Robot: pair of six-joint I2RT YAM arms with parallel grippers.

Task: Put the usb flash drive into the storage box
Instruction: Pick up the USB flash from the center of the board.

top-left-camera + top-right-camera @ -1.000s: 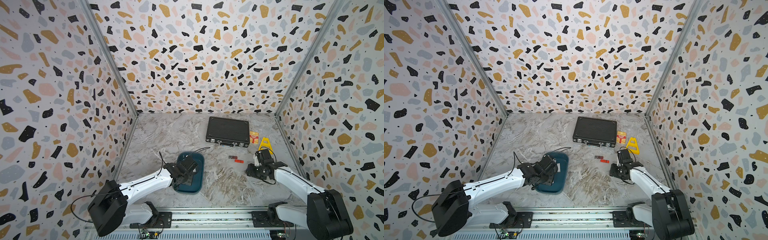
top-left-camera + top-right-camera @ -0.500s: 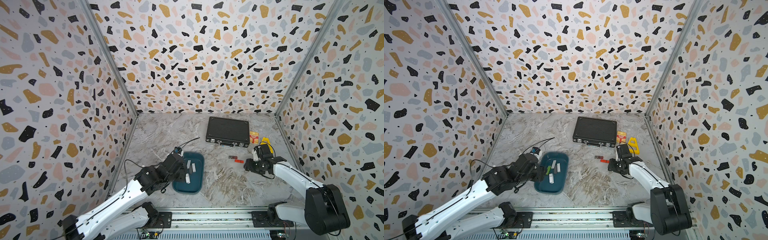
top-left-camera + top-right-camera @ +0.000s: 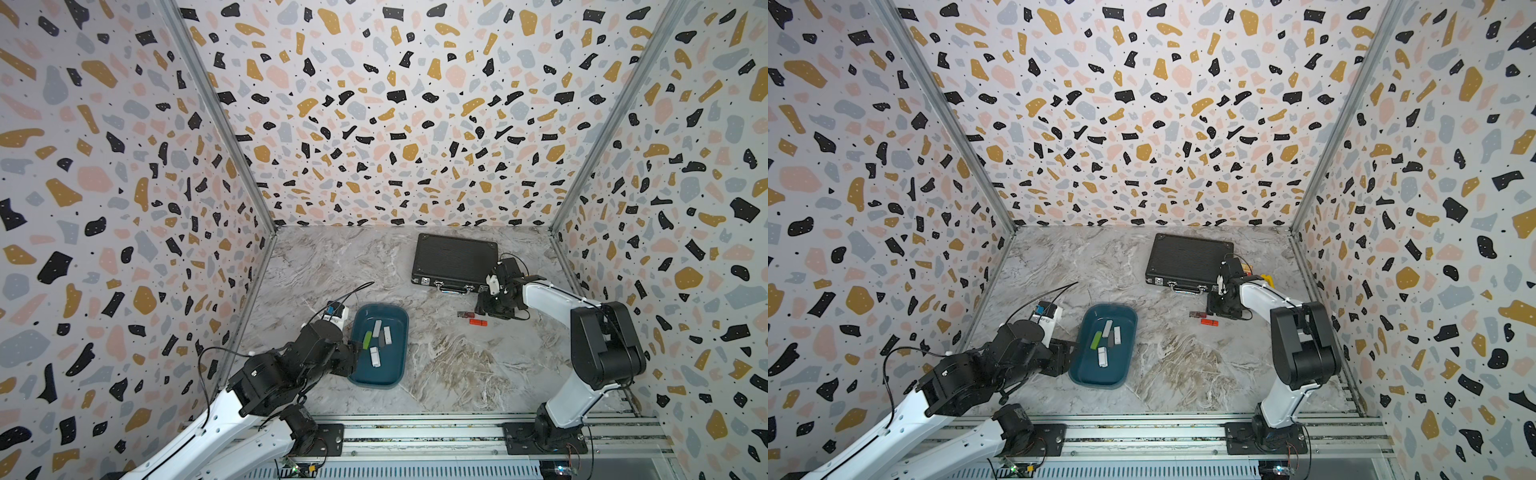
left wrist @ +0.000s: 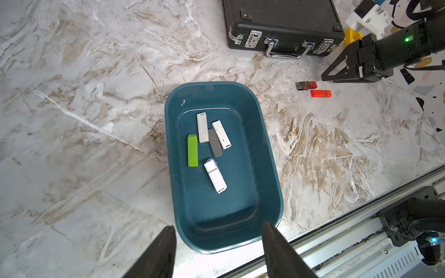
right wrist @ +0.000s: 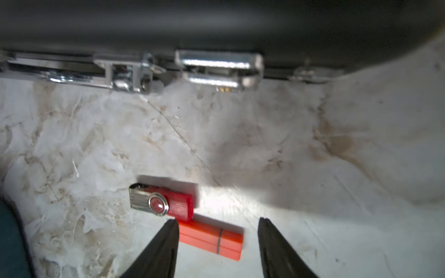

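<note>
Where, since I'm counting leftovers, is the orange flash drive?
In a top view the orange flash drive lies right of the storage box, beside the red drive, by the right gripper.

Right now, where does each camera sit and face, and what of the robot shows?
Both top views: high over the front rail, facing down toward the back wall; they show the table, storage box, black briefcase, left arm, right arm.
Left wrist: on the left arm, looking down into the storage box; the open left gripper shows, plus the right arm's end.
Right wrist: low over the table, facing the briefcase's latches; the open right gripper flanks the orange stick.
Shared: every view shows the orange stick.
</note>
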